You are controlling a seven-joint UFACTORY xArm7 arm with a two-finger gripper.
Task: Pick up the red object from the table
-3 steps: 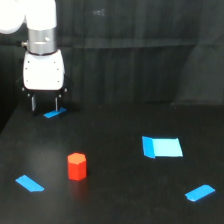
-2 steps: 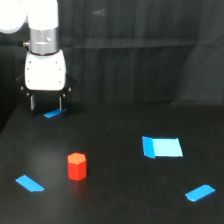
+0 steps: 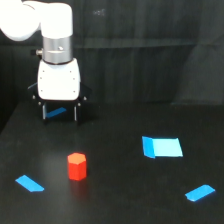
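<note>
The red object (image 3: 77,166) is a small red-orange hexagonal block standing upright on the black table (image 3: 120,200), toward the exterior view's left. My gripper (image 3: 60,114) hangs from the white arm behind and slightly to the left of the block, well apart from it. Its two dark fingers point down and stand apart, open, with nothing between them. A blue piece shows through the gap between the fingers, lying on the table behind them.
Flat blue pieces lie on the table: a large one (image 3: 162,147) at the right, a small strip (image 3: 200,192) at the lower right, another strip (image 3: 29,183) at the lower left. A black curtain hangs behind.
The arm has shifted toward the exterior view's right and slightly nearer the block. The gripper stays open. The block and blue pieces have not moved.
</note>
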